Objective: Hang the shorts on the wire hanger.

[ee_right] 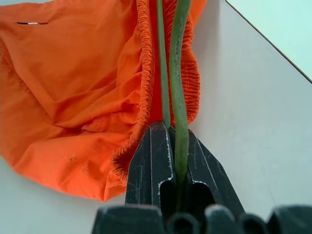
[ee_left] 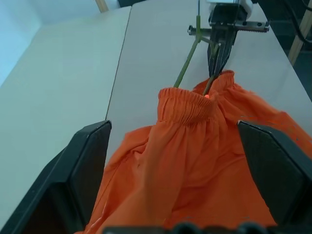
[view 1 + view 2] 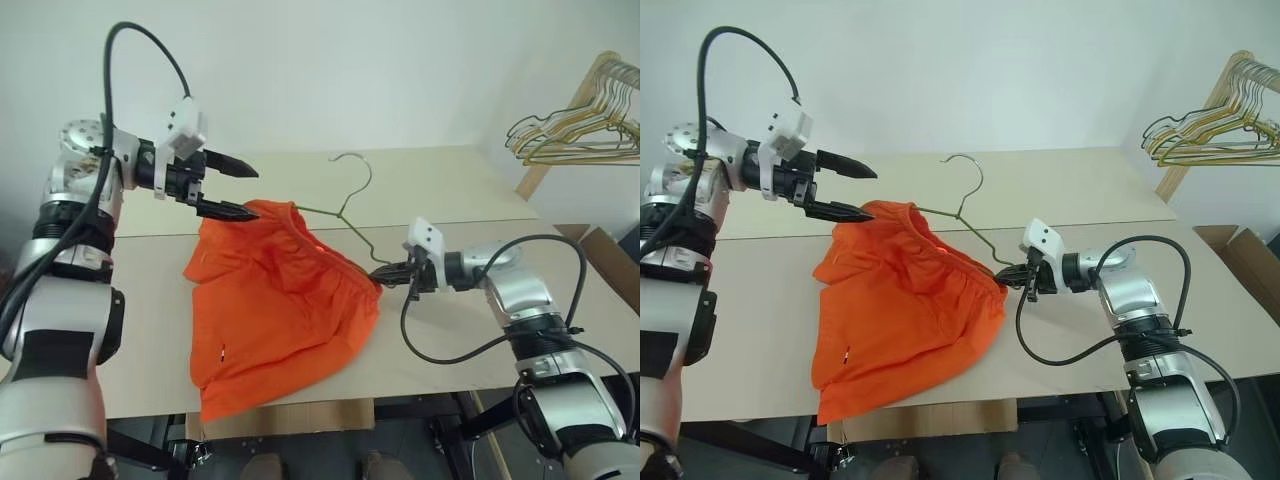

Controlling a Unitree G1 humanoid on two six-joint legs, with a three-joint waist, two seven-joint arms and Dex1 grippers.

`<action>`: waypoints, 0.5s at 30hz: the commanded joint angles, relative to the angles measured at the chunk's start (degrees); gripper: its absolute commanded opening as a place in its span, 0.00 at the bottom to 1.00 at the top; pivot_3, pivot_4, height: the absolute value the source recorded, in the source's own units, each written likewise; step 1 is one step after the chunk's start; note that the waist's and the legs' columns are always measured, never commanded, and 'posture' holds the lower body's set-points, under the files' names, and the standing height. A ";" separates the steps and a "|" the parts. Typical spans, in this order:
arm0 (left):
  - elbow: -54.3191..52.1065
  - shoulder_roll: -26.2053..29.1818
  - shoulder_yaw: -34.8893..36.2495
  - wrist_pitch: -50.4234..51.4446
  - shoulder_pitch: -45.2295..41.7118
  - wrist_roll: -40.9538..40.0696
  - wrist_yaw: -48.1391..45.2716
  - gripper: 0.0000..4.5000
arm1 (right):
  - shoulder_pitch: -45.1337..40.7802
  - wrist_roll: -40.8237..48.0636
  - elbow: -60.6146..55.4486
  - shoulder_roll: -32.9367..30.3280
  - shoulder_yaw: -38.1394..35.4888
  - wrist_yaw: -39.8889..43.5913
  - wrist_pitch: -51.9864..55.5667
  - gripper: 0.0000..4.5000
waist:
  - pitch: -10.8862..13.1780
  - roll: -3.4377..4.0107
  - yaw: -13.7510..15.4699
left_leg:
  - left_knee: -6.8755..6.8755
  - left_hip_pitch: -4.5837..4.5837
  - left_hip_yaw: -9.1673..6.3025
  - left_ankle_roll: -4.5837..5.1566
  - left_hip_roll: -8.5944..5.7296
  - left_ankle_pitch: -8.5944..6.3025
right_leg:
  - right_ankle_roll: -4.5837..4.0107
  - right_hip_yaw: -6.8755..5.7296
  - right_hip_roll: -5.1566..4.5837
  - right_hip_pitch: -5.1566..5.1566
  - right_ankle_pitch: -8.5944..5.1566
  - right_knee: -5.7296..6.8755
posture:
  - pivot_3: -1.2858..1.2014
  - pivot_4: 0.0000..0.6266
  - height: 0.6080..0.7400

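The shorts (image 3: 275, 310), bright orange with a gathered waistband, lie crumpled on the table (image 3: 150, 330), hem over the near edge. The right wrist view shows the right gripper (image 1: 168, 146) clamped on the olive wire hanger (image 1: 178, 87) at the waistband. The hanger's left end is hidden inside the fabric. At ten o'clock, the left gripper (image 3: 232, 188) hovers with fingers apart. Beyond, the silvery hook (image 3: 355, 170) rises.
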 commanded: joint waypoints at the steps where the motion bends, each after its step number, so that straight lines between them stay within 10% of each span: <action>1: 3.42 -0.86 -3.96 -4.54 -2.82 1.49 -0.21 0.99 | 0.17 0.79 -4.91 -0.78 -0.27 -0.87 1.38 0.00 | 0.00 0.00 0.01 | 0.05 -0.11 0.00 0.00 0.00 0.00 | 0.00 0.00 0.00 -0.12 0.00 0.05 | 0.54 0.00 1.00; 4: 6.64 -2.66 -4.30 -4.76 -4.12 2.48 -0.21 0.99 | 0.85 0.34 -6.42 -1.21 0.32 -1.41 1.31 0.00 | 0.00 0.00 -0.03 | 0.18 -0.36 0.00 0.01 0.00 0.01 | 0.00 0.00 0.00 -0.38 0.00 0.12 | 0.53 0.00 1.00; 12: 8.98 -4.54 -5.58 -4.20 -4.60 2.29 -0.21 0.50 | 1.32 0.17 -8.49 -1.77 1.07 -2.30 1.60 0.00 | 0.00 -0.01 -1.12 | 0.22 -0.40 -0.01 0.02 0.00 0.00 | 0.00 0.00 0.00 -0.41 0.00 0.12 | 0.52 0.00 1.00; 15: 8.95 -4.33 -7.62 -4.77 -4.18 2.37 -0.21 0.50 | 1.57 -0.36 -8.87 -2.12 1.79 -2.59 0.93 0.00 | 0.00 -0.01 -1.35 | 0.22 -0.40 -0.01 0.02 0.00 0.00 | 0.00 0.00 0.00 -0.41 0.00 0.12 | 0.52 0.00 1.00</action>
